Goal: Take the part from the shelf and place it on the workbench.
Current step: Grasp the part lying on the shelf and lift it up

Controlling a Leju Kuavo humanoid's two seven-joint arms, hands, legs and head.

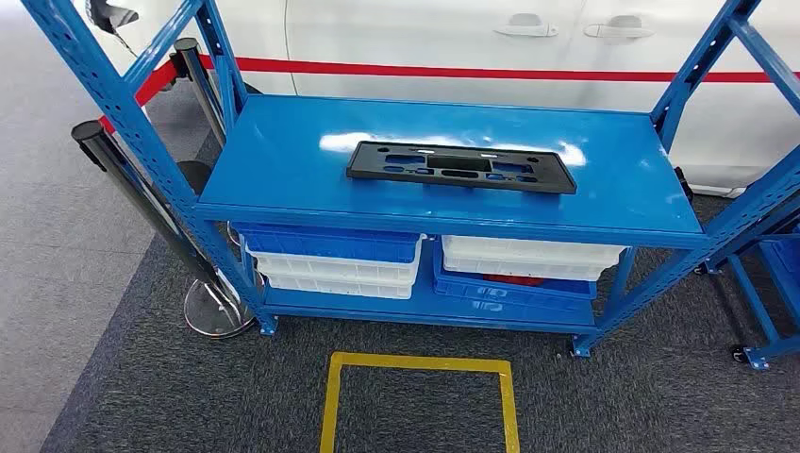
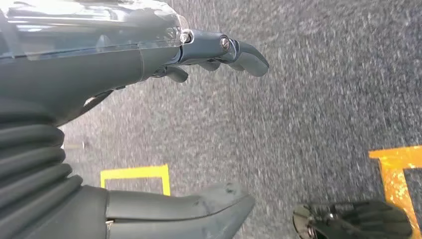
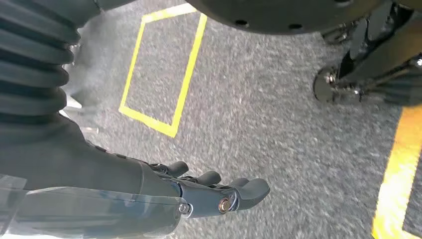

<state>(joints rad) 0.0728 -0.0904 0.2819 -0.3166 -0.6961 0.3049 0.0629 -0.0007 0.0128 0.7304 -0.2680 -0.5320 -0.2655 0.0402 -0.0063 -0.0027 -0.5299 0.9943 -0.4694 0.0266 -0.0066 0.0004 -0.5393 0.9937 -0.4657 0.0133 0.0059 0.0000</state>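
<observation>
So the part (image 1: 461, 167), a long flat black plastic plate with cutouts in it, is lying flat on the top deck of the blue shelf (image 1: 283, 160), roughly in the middle and a bit toward the front, with a glare patch on the metal right behind it. Nothing is touching it, and it sits well apart from both hands, which hang over the carpet rather than up at the shelf. The left hand (image 2: 149, 64) has its fingers (image 2: 249, 57) stretched out fairly straight and its thumb (image 2: 199, 209) held away from them, a wide gap between, holding nothing, just grey carpet (image 2: 308, 114) beyond it. The right hand (image 3: 164, 199) looks the same: fingers (image 3: 251, 190) extended and spread a little, nothing in them, carpet behind. Under the top deck there's a lower level with stacked bins, blue and white ones on one side (image 1: 330, 260) and white over blue on the other (image 1: 524, 269), with something red peeking out between those. On the floor in front of the shelf is a square of yellow tape (image 1: 420, 396), which also turns up near the right hand (image 3: 164, 74) and near the left hand's thumb (image 2: 137, 174). A black post with a round metal base (image 1: 219, 307) stands beside the shelf leg, a red belt (image 1: 453, 69) runs behind, and a white car (image 1: 566, 38) is parked past that.
</observation>
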